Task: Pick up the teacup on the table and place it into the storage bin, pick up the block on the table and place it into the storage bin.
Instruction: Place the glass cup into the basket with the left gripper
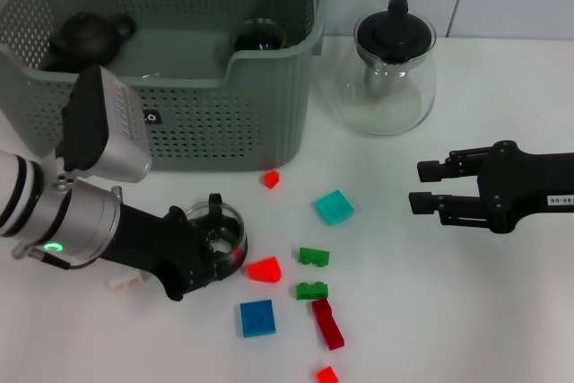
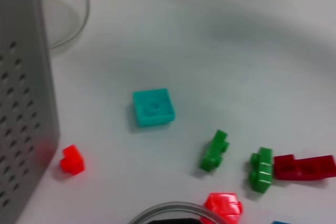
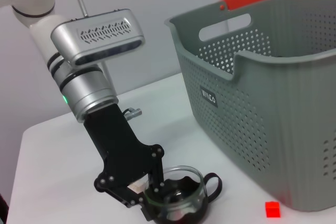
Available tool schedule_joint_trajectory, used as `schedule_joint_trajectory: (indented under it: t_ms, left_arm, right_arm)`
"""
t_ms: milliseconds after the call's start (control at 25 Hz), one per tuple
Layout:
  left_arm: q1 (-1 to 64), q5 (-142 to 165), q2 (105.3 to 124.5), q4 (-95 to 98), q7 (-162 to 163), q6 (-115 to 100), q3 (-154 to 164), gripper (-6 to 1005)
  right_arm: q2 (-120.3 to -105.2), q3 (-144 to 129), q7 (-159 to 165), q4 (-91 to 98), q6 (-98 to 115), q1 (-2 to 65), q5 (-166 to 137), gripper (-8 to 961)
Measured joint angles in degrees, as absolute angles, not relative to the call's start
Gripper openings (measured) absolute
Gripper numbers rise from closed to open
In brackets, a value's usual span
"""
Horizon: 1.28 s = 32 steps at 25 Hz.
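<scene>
left hand (image 1: 213, 244): positioned at the teacup (image 1: 218, 230), low over the tabletop (image 1: 430, 311); in the right wrist view its fingers (image 3: 152, 174) are seen straddling the glass rim, one inside and one outside. whether the grip is fully closed cannot be told.
teacup: clear glass, upright, resting on the tabletop in front of the storage bin (image 1: 179, 123), near its front wall.
key relation: the storage bin lies directly beyond the teacup, away from the robot; a lift above the front rim followed by forward travel is judged necessary.
storage bin: grey-green, perforated, already containing a dark teapot (image 1: 85, 38) at the left.
blocks: scattered to the right of the teacup; a red block (image 1: 264, 268) is just beside it, a teal block (image 1: 334, 206) further right.
nearer arm: the left arm is judged better placed for the teacup.
right hand (image 1: 420, 186): held above the tabletop, fingers parted, well apart from the teacup, holding nothing.
</scene>
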State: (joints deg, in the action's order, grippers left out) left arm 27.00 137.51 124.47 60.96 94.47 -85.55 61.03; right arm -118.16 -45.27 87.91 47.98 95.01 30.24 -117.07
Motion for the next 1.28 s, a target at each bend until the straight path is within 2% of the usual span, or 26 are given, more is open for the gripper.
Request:
schedule_joint_trajectory:
  t_ms: [280, 440, 520, 680, 920, 1080, 1280]
  left_arm:
    - [27.62, 133.71, 123.51, 63.36, 91.97, -98.47, 53.3, 61]
    - [30.21, 128.64, 120.23, 59.47, 87.28, -113.28, 40.83, 60]
    - [31.29, 120.34, 117.26, 54.79, 86.37, -119.29, 31.81, 59]
    - [30.69, 108.92, 116.72, 53.12, 87.68, -119.34, 27.29, 58]
    - [34.19, 93.44, 116.47, 53.43, 98.46, -112.01, 21.67, 57]
    - [38.26, 100.0, 114.48, 59.27, 115.9, -92.71, 28.77, 56]
    - [46.19, 122.09, 111.73, 60.79, 129.52, -80.48, 38.28, 55]
  right_arm:
    - [-118.04, -44.68, 87.89, 47.84, 95.13, 30.19, -117.11, 520]
    - [-118.03, -44.47, 87.89, 47.76, 95.4, 30.0, -117.12, 520]
    - [-118.03, -44.47, 87.9, 47.58, 95.41, 29.8, -117.2, 520]
    - [-118.03, -44.47, 87.89, 47.43, 95.38, 29.65, -117.34, 520]
    - [-118.04, -44.42, 87.9, 46.92, 95.41, 29.78, -117.2, 520]
    - [-118.04, -44.39, 88.22, 46.91, 95.45, 29.91, -117.38, 520]
    - [-118.11, -44.38, 88.25, 46.91, 95.45, 29.82, -117.36, 520]
